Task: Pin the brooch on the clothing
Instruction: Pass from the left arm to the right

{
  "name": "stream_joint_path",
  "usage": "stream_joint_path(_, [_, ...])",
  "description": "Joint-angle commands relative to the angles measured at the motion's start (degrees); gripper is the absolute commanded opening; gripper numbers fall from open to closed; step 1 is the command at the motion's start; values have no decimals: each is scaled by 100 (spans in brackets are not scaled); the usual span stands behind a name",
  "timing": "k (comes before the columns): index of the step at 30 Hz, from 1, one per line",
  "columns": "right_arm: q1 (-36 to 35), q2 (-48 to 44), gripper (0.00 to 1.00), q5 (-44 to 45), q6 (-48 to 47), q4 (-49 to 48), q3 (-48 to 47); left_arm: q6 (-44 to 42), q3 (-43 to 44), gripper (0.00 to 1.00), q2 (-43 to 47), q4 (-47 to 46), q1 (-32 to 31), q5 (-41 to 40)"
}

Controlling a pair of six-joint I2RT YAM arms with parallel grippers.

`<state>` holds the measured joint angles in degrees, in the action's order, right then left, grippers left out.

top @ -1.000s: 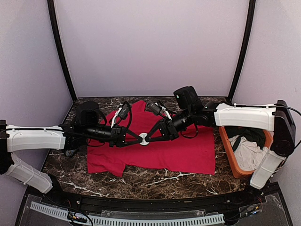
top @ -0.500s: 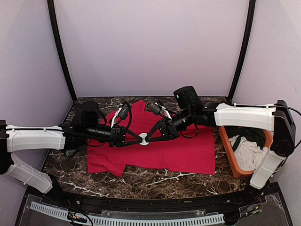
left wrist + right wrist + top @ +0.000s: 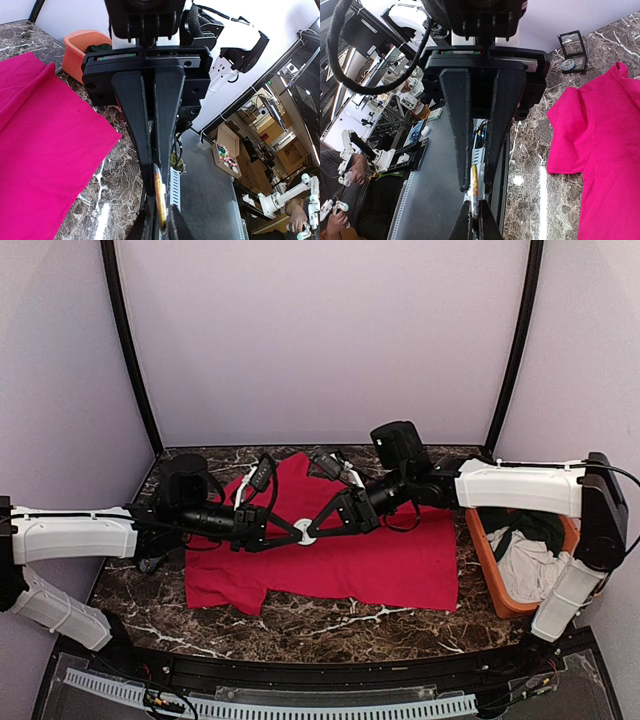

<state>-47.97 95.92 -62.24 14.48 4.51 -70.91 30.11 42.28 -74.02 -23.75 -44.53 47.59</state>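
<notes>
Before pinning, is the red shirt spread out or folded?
Spread out: the red T-shirt lies flat across the marble table, a sleeve sticking out.

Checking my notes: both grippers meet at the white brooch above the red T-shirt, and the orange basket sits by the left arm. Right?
No. The orange basket sits by the right arm, as the top external view shows. The brooch above the red T-shirt is as you say.
</notes>
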Motion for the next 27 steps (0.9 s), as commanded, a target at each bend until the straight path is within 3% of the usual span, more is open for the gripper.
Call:
stream_joint_path(1, [37,-23,0,106,30,-331,21,126,-90,18,50,-143,-5,70])
stream_joint_path(5, [-23,-103,0,472,-75,-337,97,317,-133,26,-47,-394,-10,80])
stream_joint_path(13, [-55,-360,0,837,-134,-831,438,635,-279,16,-154,-885,-4,87])
stream_joint_path(27, [-96,-940,0,1635,38,-2389,1434,1634,-667,21,-436,-2494,-9,-26])
